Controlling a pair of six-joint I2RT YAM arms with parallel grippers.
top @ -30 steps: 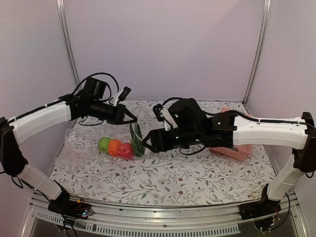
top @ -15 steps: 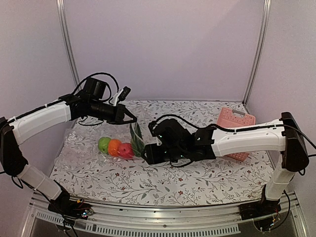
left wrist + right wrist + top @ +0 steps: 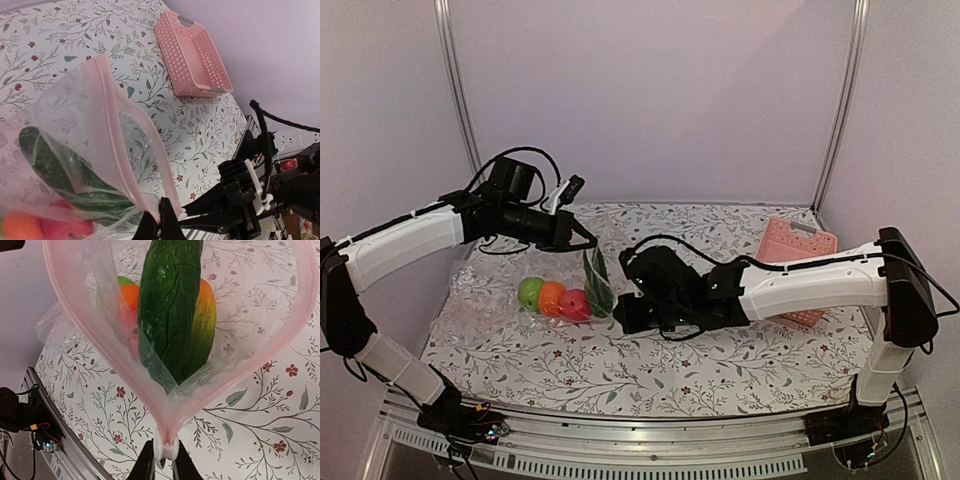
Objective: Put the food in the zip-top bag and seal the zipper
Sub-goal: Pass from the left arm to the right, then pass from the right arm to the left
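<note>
Right fingers (image 3: 148, 466) pinch the white slider (image 3: 165, 447) at one end of the bag's (image 3: 260, 300) pink zipper (image 3: 161, 425), left fingers (image 3: 169, 225) clamp the other end, and with the food (image 3: 560, 298) inside the gaping bag on the tabletop (image 3: 720, 365), sealing looks next: draw the slider steadily across.

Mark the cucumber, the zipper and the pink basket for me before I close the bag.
cucumber (image 3: 170, 305), right wrist view, middle of its green body.
zipper (image 3: 166, 427), right wrist view, where its pink sides meet.
pink basket (image 3: 192, 55), left wrist view, its bare inside floor.
</note>
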